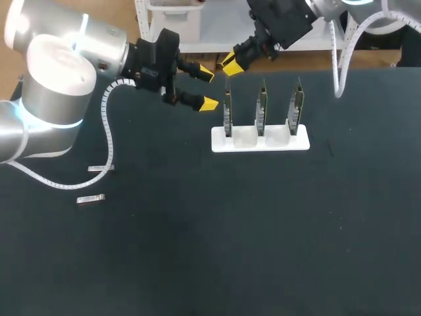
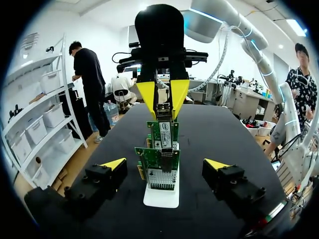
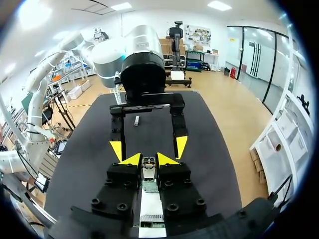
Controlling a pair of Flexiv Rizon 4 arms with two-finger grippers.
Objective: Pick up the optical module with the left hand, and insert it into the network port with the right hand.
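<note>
The right claw point(image 1: 230, 64) is clenched on an optical module point(image 2: 163, 112), its yellow tips pressing the small metal body from both sides. It holds the module directly above the network card point(image 1: 227, 112) nearest the left arm, at that card's upper edge; how far it sits in the port cannot be told. This card is one of three standing upright in a white holder point(image 1: 260, 140) on the dark worktop point(image 1: 230, 230). The left claw point(image 1: 208, 88) is released, fingers spread wide and holding nothing, just beside the same card and facing the holder's end. Two more modules point(image 1: 100, 168) point(image 1: 91, 199) lie flat on the worktop under the left arm, well apart from the holder.
</note>
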